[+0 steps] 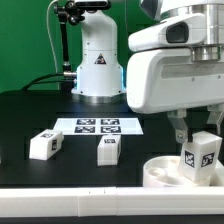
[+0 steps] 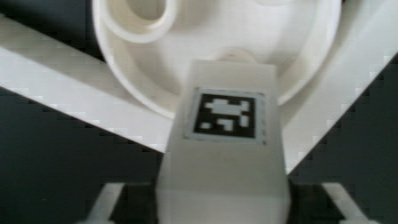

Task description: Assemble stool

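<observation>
1. Gripper [image 1: 198,138] [image 2: 214,208]: it hangs fingers-down over the table [image 1: 30,115] and straddles the upper end of one leg. A finger [image 1: 181,130] shows on each side of that leg. The wrist view seems to leave thin dark slivers between fingers and leg, so I cannot tell whether they are clamped on it or only close beside it.
2. Seat [image 1: 160,172] [image 2: 169,50]: a thick round white disc lying flat directly below the fingertips. In the wrist view a round hole in it shows beyond the leg's far end.
3. Bar [image 2: 54,85]: a white band slanting past the seat, below the hand. A second bar [image 2: 365,50] slants past on the seat's other side.
4. Marker board [image 1: 100,125]: it lies flat on the table, well apart from the hand, toward the exterior view's left and farther back.
5. Leg [image 1: 202,157] [image 2: 226,115]: a white block between the fingers.
   - Its long axis runs along the fingers, near upright with a slight tilt.
   - One end sits up between the fingers and the other points down at the seat.
   - A tagged face looks toward each camera.
   - Whether its lower end touches the seat I cannot tell.
6. Near leg [image 1: 108,150] and far leg [image 1: 44,144]: both rest on the table on the exterior view's left of the hand, apart from it and from each other. The near leg is just in front of the marker board and the far leg is farther out. Each shows a tag on its upper face.
</observation>
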Available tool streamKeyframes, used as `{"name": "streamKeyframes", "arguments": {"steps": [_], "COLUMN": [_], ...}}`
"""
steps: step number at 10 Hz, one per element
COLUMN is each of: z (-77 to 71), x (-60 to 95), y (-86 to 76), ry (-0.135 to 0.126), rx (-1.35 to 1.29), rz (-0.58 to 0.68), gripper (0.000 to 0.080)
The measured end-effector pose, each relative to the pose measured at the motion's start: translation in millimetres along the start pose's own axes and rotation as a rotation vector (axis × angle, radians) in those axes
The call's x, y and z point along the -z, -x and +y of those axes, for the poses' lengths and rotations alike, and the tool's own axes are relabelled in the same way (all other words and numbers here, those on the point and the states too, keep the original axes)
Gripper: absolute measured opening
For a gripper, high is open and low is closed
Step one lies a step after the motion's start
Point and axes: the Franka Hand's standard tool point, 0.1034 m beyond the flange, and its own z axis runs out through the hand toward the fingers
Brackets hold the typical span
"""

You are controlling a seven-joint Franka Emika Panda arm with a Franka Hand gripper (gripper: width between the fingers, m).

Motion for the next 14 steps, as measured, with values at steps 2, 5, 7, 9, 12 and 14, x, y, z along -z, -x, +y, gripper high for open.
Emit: {"name": "streamKeyframes", "arguments": {"steps": [2,5,7,9,12,14], "z": [0.1,0.3,0.2,0.2,0.6,-6.2], "x": [0.0,0.0,0.0,0.1,0.1,-1.2], "y": [0.0,0.0,0.0,-0.1,-0.5,-0.8], "ry": [0.0,0.0,-0.001,-0.001,-0.005,-0.006], "rx": [0.0,-0.048,-0.195,-0.346,-0.666,-0.916], "rz": [0.0,0.0,0.001,0.001,0.035,0.058], "gripper": [0.0334,0.0334,0.0334,0.0335,0.0335,0.0337]}}
